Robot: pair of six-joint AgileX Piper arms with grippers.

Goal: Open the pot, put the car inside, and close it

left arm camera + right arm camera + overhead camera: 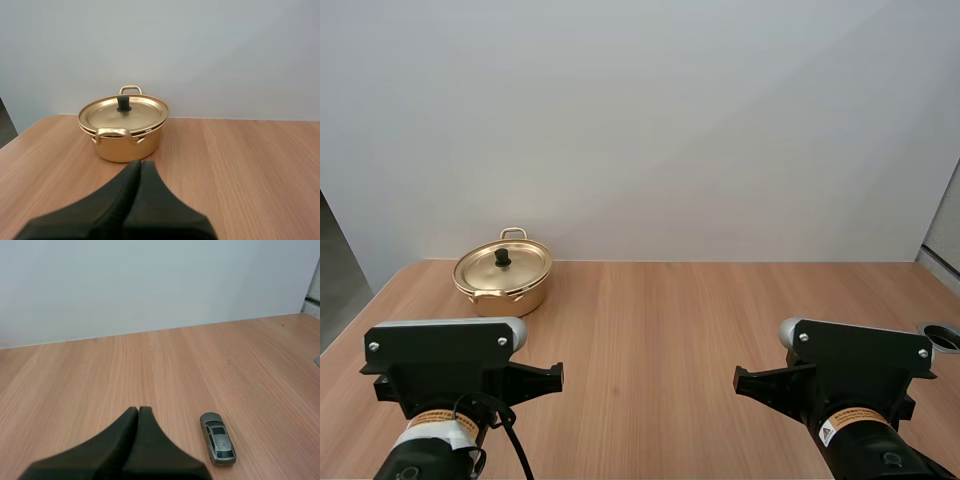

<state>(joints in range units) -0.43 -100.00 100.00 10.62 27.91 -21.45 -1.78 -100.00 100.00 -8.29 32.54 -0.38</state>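
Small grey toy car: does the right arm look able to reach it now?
Probably yes: the small grey toy car lies on the wooden table close beside the shut right gripper, nothing between them.

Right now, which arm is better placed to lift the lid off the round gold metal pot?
Left, probably. The gold pot with its black-knobbed lid stands straight ahead of the shut left gripper; the right gripper, also shut, sits beside the small grey toy car.

R-arm label [842, 428]: warning triangle, txt prob. unreadable
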